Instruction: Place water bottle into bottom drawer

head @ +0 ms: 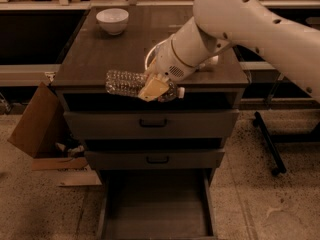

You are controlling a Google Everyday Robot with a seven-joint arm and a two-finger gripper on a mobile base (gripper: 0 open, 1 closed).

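The water bottle point(125, 83), clear and crinkled with a white cap at its right end, lies sideways in the air at the cabinet's front top edge. My gripper point(154, 88) is shut on the bottle near its neck and holds it over the front of the cabinet. The bottom drawer point(156, 209) is pulled open below, a wide plain dark box with nothing seen in it. The other bottle is mostly hidden behind my arm; only its end point(212, 61) shows.
A white bowl point(112, 20) stands at the back left of the cabinet top point(100, 54). Two shallower drawers with black handles point(153, 123) are shut. A cardboard box point(35, 126) leans on the floor at the left. A black stand leg point(267, 141) is at the right.
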